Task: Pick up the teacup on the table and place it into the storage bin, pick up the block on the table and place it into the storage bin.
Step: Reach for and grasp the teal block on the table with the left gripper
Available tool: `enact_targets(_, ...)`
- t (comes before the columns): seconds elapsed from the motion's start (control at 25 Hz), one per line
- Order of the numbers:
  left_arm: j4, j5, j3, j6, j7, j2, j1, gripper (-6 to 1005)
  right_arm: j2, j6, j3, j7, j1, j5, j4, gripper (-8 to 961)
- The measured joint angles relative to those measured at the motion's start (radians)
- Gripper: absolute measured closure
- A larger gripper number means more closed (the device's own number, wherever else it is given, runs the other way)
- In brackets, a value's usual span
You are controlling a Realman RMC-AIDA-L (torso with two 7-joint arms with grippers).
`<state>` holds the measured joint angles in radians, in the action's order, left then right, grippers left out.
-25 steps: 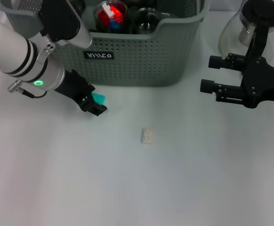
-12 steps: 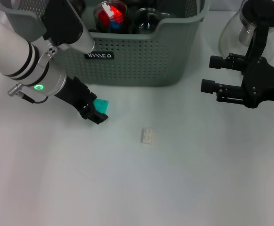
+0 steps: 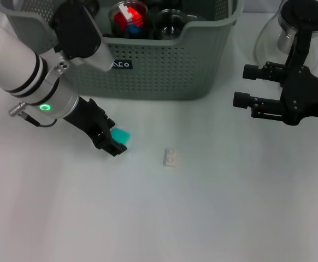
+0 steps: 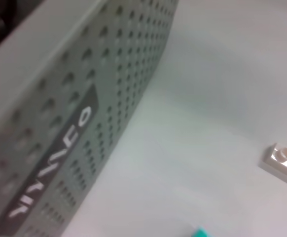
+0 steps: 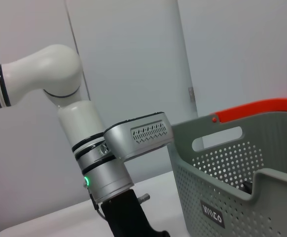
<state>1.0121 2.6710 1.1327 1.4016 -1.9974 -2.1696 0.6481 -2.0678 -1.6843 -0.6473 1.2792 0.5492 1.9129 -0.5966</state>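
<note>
Block (image 3: 170, 158) on table, apart from left claw (image 3: 114, 142) clenched on teal piece (image 3: 121, 135).

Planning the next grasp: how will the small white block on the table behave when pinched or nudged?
The white block looks rigid and probably light. Lying flat, it should slide rather than roll. Being low and small, it gives a claw little side to pinch.

A small white studded block (image 3: 171, 157) lies flat on the table, well before the grey-green perforated storage bin (image 3: 164, 71).
</note>
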Motion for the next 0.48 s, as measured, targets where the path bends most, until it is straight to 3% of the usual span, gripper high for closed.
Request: enact_targets(0.48,0.040,0.002,0.038,-0.001,-0.006,0.003,0.001,296,0.000,0.001,0.006,0.000,0.000,0.000,-0.002,192)
